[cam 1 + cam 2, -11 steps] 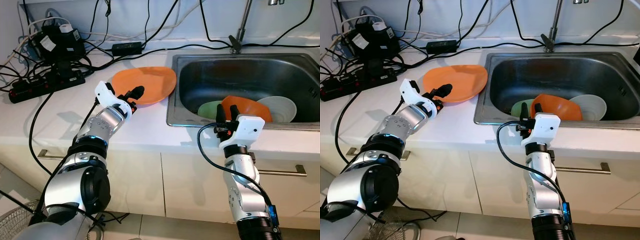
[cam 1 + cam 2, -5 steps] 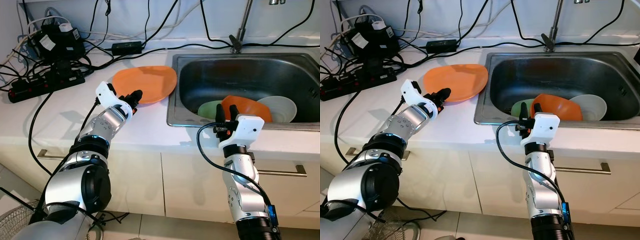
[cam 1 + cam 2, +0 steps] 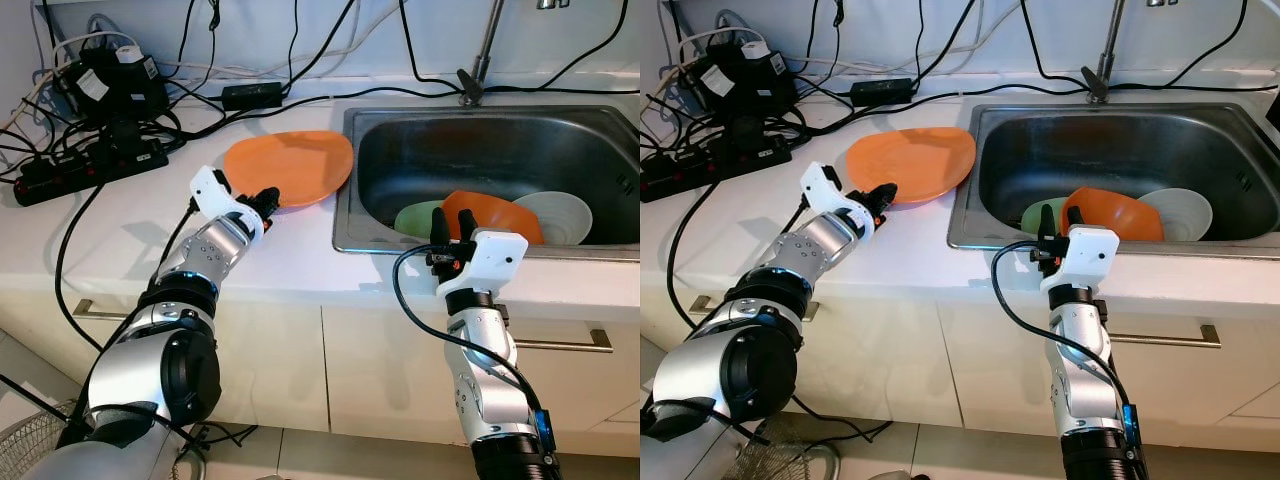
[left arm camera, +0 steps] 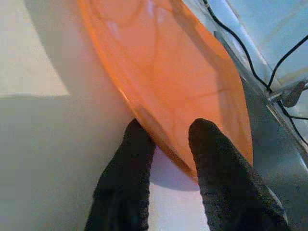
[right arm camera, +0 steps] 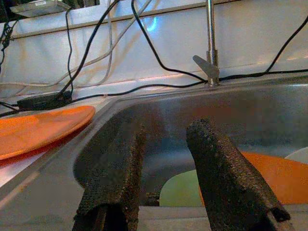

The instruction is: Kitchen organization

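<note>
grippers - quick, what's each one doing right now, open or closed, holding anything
Left gripper: open, fingers straddling the near rim of the orange plate, not clamped.
Right gripper: open, holding nothing, at the sink front edge.

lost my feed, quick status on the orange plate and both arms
Left end effector open, fingers straddling orange plate rim on counter. Right end effector open, idle at sink front edge. Nothing blocking.

No legible text, label or number anywhere.

Glossy orange plastic plate (image 3: 290, 166); brushed steel sink (image 3: 480, 150); matt white counter (image 3: 120, 240).
</note>
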Robot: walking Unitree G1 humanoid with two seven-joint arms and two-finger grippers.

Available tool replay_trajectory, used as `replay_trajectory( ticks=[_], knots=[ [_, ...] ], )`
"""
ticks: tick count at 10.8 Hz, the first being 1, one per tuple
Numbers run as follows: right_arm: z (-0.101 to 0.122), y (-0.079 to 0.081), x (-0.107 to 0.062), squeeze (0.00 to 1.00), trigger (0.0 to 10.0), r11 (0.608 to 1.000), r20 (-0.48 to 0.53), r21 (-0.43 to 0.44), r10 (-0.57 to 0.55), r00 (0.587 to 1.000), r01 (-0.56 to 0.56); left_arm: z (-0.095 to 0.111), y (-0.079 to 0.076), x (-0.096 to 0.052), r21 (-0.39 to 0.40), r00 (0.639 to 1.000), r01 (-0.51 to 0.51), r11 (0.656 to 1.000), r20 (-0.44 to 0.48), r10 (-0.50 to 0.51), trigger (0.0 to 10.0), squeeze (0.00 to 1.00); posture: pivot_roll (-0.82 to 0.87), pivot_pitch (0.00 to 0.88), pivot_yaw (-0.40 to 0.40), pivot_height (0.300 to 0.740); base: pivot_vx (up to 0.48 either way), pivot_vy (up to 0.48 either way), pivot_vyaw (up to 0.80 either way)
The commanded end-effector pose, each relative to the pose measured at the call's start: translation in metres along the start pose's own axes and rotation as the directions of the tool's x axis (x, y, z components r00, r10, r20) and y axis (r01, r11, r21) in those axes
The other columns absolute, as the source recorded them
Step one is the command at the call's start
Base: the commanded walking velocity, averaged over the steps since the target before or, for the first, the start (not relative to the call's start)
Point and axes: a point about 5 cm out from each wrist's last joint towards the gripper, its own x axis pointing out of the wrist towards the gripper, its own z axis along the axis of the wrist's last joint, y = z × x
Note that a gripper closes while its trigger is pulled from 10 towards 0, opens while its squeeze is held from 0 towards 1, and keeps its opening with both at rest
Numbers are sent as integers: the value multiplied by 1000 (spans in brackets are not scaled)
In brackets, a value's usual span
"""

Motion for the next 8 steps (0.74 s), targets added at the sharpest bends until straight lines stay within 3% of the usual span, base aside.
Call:
replay_trajectory(
  ticks=[1,5,8],
  knots=[
    [0,2,1,0,10000,1000,-11,6,4,1000,-4,-2,4,0,10,1000,-22,1000,-14,22,0,0,-17,0,97,740,0,0,0],
    [-1,3,2,0,10000,1000,-12,10,6,1000,-6,-1,4,0,12,1000,-21,1000,-2,21,0,0,-19,0,100,740,0,0,0],
    [-1,4,3,0,10000,1000,-11,11,7,1000,-6,7,-1,-1,-17,996,44,999,79,-42,0,0,-21,0,99,740,0,0,0]
  ],
)
